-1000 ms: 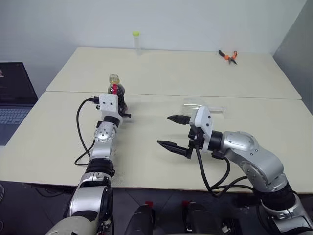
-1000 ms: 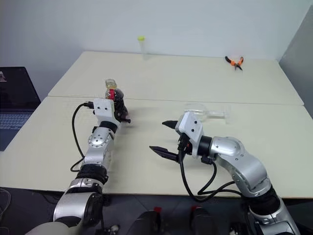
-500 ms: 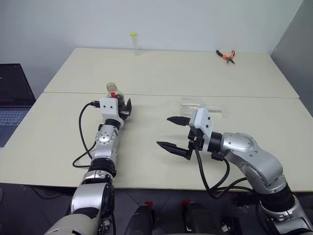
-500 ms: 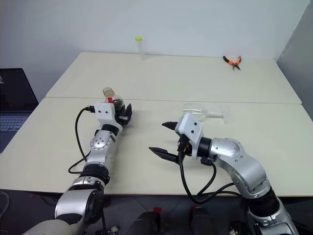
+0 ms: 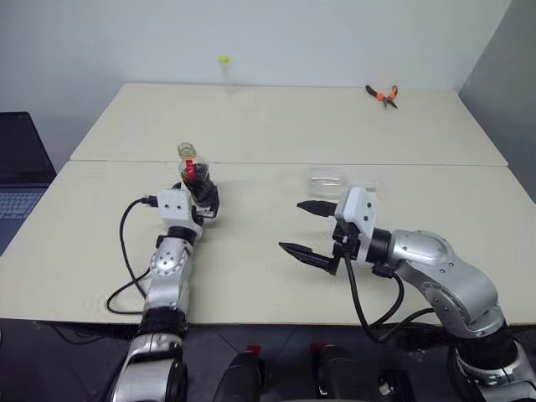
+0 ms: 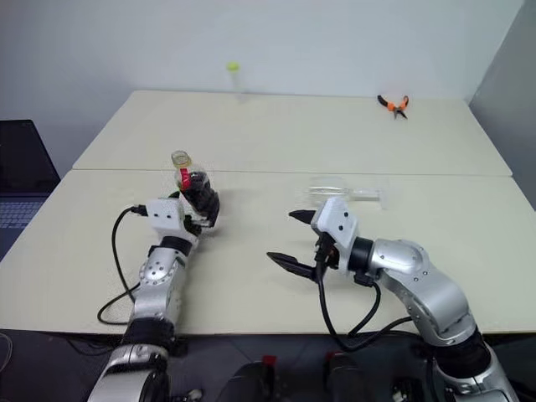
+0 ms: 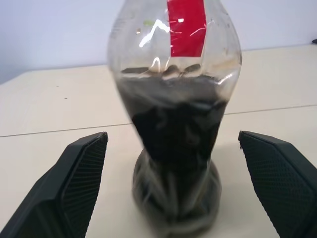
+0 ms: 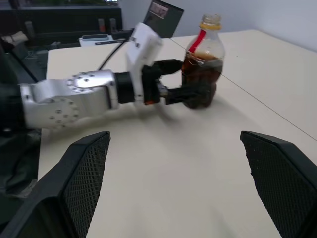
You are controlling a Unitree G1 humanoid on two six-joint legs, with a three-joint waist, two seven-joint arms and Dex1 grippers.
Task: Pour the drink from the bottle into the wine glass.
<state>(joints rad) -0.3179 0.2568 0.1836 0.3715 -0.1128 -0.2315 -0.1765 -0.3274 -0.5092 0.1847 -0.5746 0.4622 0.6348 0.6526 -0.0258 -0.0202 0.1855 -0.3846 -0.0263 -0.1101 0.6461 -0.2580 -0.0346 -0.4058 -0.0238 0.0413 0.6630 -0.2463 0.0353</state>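
Jaws on both arms stand apart w/ nothing in them. Your left gripper [image 5: 203, 203] sits low over the tabletop [image 5: 276, 126], its two black fingers [image 7: 74, 178] spread wide on either side of the bottle [image 5: 194, 179] w/o touching it; gaps show on both sides in the left wrist view. You'll see the bottle upright on the near slab of the tabletop, just short of the seam between the two slabs, on the robot's left side. It has an open mouth, a red label strip down the neck, and its waist looks dented. The drink [image 7: 173, 124] is dark brown and fills the lower part, up to approx. the bottom of the label. Your right gripper [image 5: 310, 228] hangs above the tabletop near the middle, pointing across toward the left arm, well apart from the bottle. The wine glass [image 5: 343, 180] lies on its side just beyond the right gripper, close to the seam, and looks clear inside. At the far edge you have a thin tube [image 5: 224, 70] w/ a yellow-green cap and, off to the right, orange-handled pliers [image 5: 381, 95]. A laptop [image 5: 17, 167] sits beside the tabletop on the left.
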